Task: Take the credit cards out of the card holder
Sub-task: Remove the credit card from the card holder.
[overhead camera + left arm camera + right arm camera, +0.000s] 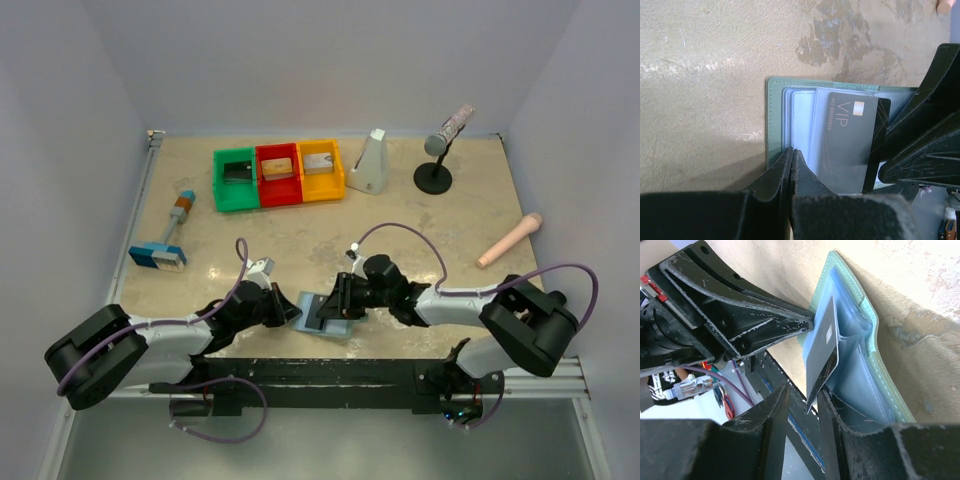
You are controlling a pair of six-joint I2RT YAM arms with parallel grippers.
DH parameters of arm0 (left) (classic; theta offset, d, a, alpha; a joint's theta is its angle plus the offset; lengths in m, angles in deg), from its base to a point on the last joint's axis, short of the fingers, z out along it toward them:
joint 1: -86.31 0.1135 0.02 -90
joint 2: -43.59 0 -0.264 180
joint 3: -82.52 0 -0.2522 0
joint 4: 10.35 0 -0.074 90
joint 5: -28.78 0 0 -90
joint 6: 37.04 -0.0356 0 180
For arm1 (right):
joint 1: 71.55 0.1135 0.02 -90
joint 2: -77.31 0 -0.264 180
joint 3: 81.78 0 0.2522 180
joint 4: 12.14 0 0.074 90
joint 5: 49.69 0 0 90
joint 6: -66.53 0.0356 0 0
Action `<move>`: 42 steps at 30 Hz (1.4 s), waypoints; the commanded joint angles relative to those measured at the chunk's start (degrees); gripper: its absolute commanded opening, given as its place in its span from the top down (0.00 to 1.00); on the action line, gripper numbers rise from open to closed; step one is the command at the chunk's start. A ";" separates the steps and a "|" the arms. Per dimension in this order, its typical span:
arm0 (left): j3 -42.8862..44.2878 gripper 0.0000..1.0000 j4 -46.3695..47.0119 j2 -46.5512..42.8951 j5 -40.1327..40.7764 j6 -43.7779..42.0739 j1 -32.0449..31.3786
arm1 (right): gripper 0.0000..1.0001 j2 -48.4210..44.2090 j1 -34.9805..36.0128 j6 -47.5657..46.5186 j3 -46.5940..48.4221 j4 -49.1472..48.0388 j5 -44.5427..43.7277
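Open card holder (325, 320) (774, 120) (866, 335) flat on the counter (420, 235), at its near edge and midway between the two arms. We see the left tool (295, 312) (791, 156) closed, its tips pressing on the holder's left border. A black card (850, 142) (823, 347) marked VIP stands partly out of a pale blue pocket. The right tool (330, 308) (802, 397) straddles the card's free corner, jaws apart, with a gap on one side. The two tools crowd each other over the holder. Well apart at the far side we note a green bin (236, 182), a red bin (278, 178) and a yellow bin (321, 172) in a row. A white wedge (368, 162) and a microphone on a stand (440, 150) lie to their right. A brush (165, 240) lies far left, a pink cylinder (510, 240) right.
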 commanded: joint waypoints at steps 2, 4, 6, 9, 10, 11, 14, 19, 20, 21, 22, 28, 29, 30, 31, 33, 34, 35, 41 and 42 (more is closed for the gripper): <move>-2.50 1.00 -7.11 2.26 2.15 -1.89 -0.48 | 0.67 -2.63 0.31 -1.17 -0.47 -0.60 -1.26; -2.50 1.00 -7.11 2.35 2.06 -1.89 -0.48 | 0.67 -2.90 0.31 -1.26 -0.56 -0.33 -1.44; -2.68 1.00 -7.02 2.35 2.06 -1.81 -0.48 | 0.68 -3.16 0.31 -1.35 -0.74 -0.25 -1.53; -2.77 1.00 -6.76 2.52 2.06 -1.89 -0.48 | 0.69 -3.42 0.31 -1.35 -0.91 -0.07 -1.79; -2.77 1.00 -6.76 2.61 2.06 -1.89 -0.48 | 0.69 -3.51 0.40 -1.35 -0.91 0.10 -1.88; -2.85 1.00 -6.67 2.61 2.06 -1.89 -0.48 | 0.69 -3.60 0.31 -1.26 -0.91 0.19 -1.97; -2.94 1.00 -6.67 2.52 2.06 -1.89 -0.48 | 0.71 -3.95 0.31 -1.35 -0.91 0.63 -2.23; -3.12 1.00 -6.67 2.26 2.06 -1.89 -0.48 | 0.78 -4.48 0.31 -1.35 -1.18 1.25 -2.85; -3.20 1.00 -6.67 2.17 2.06 -1.89 -0.48 | 0.79 -4.48 0.31 -1.44 -1.09 1.34 -2.93; -3.21 1.00 -6.76 2.08 2.06 -1.89 -0.48 | 0.79 -4.48 0.31 -1.44 -1.09 1.34 -2.94; -3.21 1.00 -6.67 2.08 2.06 -1.89 -0.48 | 0.80 -4.48 0.31 -1.44 -1.09 1.42 -3.02; -3.12 1.00 -6.58 2.08 2.06 -1.80 -0.48 | 0.82 -4.22 0.31 -1.61 -0.21 2.56 -3.02; -3.12 1.00 -6.50 2.08 2.06 -1.80 -0.48 | 0.83 -4.04 0.31 -1.53 -0.04 2.83 -3.02; -3.20 1.00 -6.58 2.17 2.06 -1.80 -0.48 | 0.84 -4.13 0.31 -1.70 0.05 3.09 -3.02; -3.21 1.00 -6.58 2.00 2.06 -1.72 -0.48 | 0.85 -4.13 0.31 -1.70 0.23 3.36 -3.11; -3.29 1.00 -6.76 1.73 2.06 -1.80 -0.48 | 0.88 -4.22 0.31 -1.70 0.32 3.53 -3.02; -3.21 1.00 -6.93 1.56 2.06 -1.80 -0.48 | 0.90 -4.30 0.31 -1.70 0.32 3.62 -3.02; -3.21 1.00 -6.93 1.38 2.15 -1.80 -0.48 | 0.92 -4.48 0.31 -1.70 0.32 3.88 -3.11; -3.21 1.00 -7.64 0.24 2.06 -1.89 -0.48 | 1.00 -5.79 0.31 -1.79 0.67 5.90 -3.64; -3.12 1.00 -7.90 -0.02 2.06 -1.98 -0.48 | 1.00 -6.23 0.31 -1.79 0.67 6.69 -3.90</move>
